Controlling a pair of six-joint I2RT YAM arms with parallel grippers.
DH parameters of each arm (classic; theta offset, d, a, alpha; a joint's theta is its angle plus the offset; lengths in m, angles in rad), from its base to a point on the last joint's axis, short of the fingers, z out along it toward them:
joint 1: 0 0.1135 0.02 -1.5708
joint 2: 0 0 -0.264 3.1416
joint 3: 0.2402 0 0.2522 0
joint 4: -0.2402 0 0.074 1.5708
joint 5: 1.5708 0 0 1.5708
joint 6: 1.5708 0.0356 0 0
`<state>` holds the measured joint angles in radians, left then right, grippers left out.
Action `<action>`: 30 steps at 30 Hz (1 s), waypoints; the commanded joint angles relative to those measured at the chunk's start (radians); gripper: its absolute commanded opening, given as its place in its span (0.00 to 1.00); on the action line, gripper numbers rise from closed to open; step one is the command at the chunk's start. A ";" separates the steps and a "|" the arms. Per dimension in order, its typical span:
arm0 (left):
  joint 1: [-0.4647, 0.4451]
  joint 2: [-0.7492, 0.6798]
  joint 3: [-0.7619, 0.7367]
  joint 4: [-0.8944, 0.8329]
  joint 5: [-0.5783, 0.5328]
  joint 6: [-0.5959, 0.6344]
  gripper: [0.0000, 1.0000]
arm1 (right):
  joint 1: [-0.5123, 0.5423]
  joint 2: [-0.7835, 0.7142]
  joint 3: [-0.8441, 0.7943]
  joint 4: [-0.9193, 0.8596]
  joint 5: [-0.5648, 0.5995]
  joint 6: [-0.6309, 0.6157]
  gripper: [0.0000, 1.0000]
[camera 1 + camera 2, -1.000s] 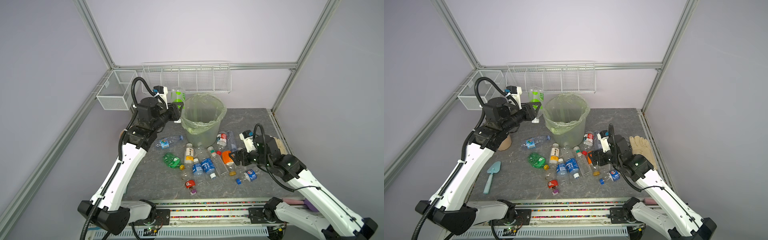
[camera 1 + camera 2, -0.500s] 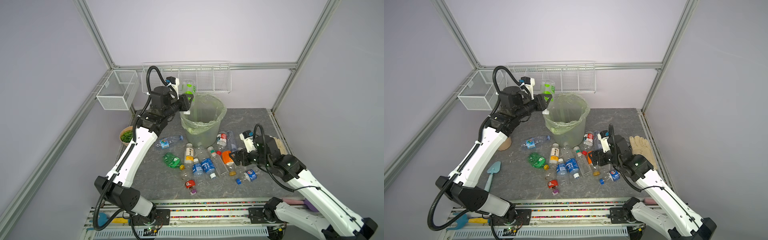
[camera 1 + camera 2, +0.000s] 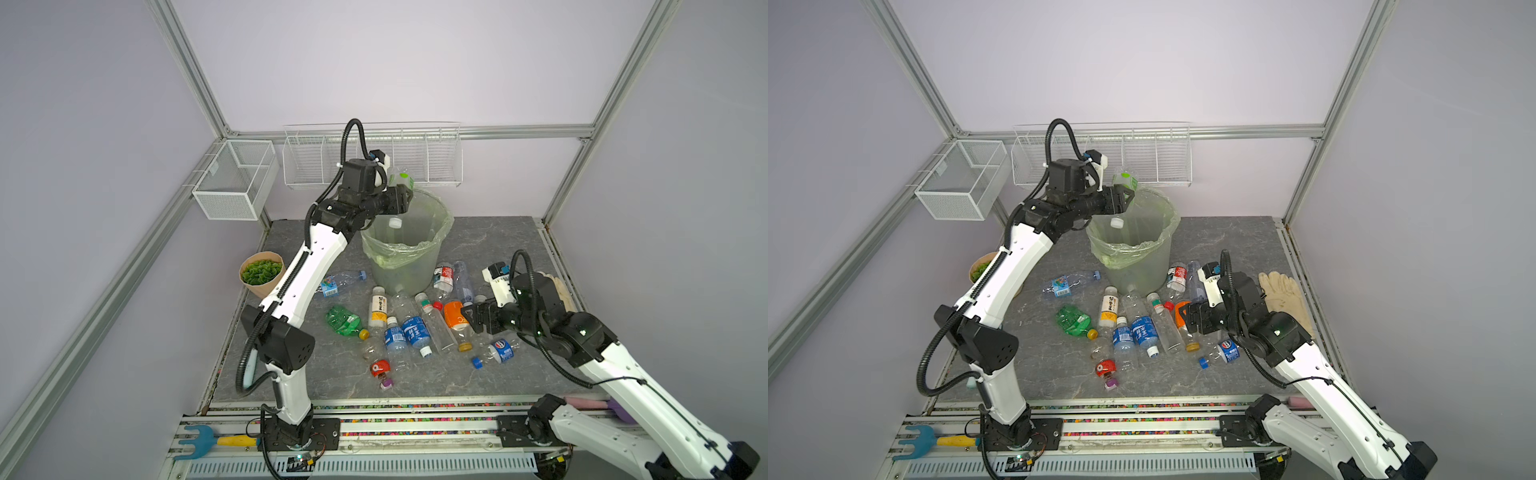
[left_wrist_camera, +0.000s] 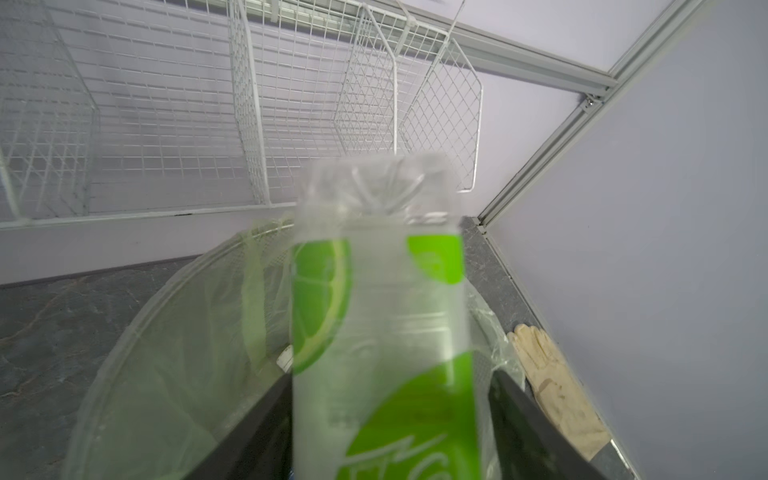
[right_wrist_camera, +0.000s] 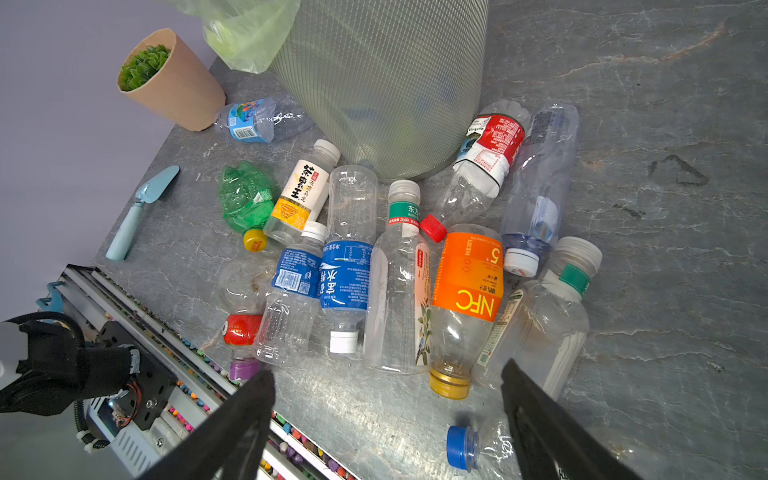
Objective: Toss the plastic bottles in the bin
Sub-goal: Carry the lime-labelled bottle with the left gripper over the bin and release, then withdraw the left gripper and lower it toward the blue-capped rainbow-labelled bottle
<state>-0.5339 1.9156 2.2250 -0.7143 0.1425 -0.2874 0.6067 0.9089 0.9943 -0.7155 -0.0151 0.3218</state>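
While the left hand [image 3: 404, 198] hung over the mouth of the bin [image 3: 415, 274] in both top views, a lime-labelled bottle [image 3: 400, 179] stood cap-down between its jaws, its white cap below the bag-lined rim; I judged the step in hand to be the drop of that bottle. Nearer the front of the grey stone-patterned table [image 3: 498, 232], the right hand [image 3: 471, 321] hovered spread and empty beside the heap of plastic bottles [image 3: 409, 330] lying at the bin's foot, so most of the task remained. A plant pot [image 3: 262, 272] stood beside the left arm, white wire baskets [image 3: 440, 162] hung on pale lilac walls framed in aluminium, and a glove [image 3: 1283, 291] lay at the table's edge. Through the left wrist camera the bottle was blurred and the fingers [image 4: 540, 424] stood wider than its body, a gap showing on one side: let go, or nearly; whether it touched the other finger I could not tell. Through the right wrist camera the open fingers framed an orange-labelled bottle [image 5: 467, 282]; the next move called for lowering around a single bottle, square across its body, since the neighbours lay touching.
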 commanded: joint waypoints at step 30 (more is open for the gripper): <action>0.241 -0.409 -0.605 0.137 -0.016 -0.152 0.86 | 0.001 0.011 -0.010 0.005 -0.001 0.000 0.88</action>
<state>-0.3557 1.5440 1.6909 -0.6373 0.0769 -0.3679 0.6064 0.9131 0.9936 -0.7166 -0.0158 0.3218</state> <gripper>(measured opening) 0.865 0.883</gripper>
